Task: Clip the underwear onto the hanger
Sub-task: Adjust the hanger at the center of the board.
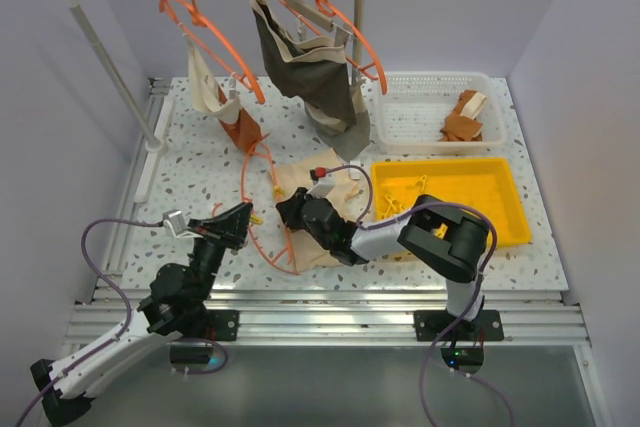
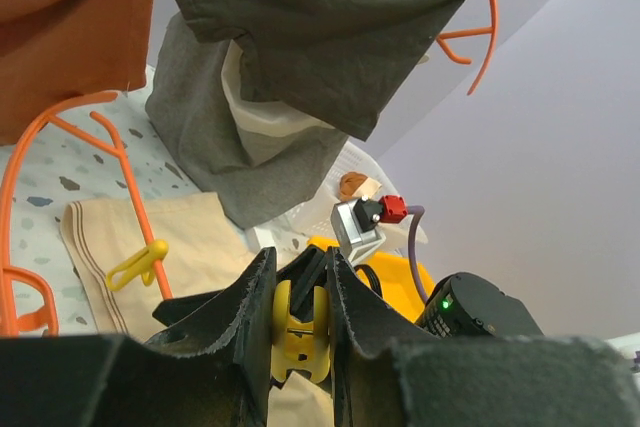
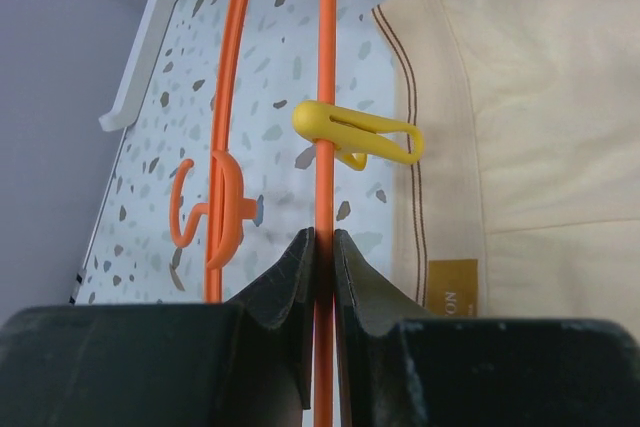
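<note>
With right fingers (image 3: 290,277), pinching the hanger (image 3: 326,67) by its thin orange bar, just in front of a yellow clip (image 3: 350,132) fixed on it. With left fingers (image 2: 255,297), clamping a second yellow clip (image 2: 298,332). Leaves the underwear (image 3: 520,97) flat on the bench (image 3: 270,47), edge just beside that bar.
</note>
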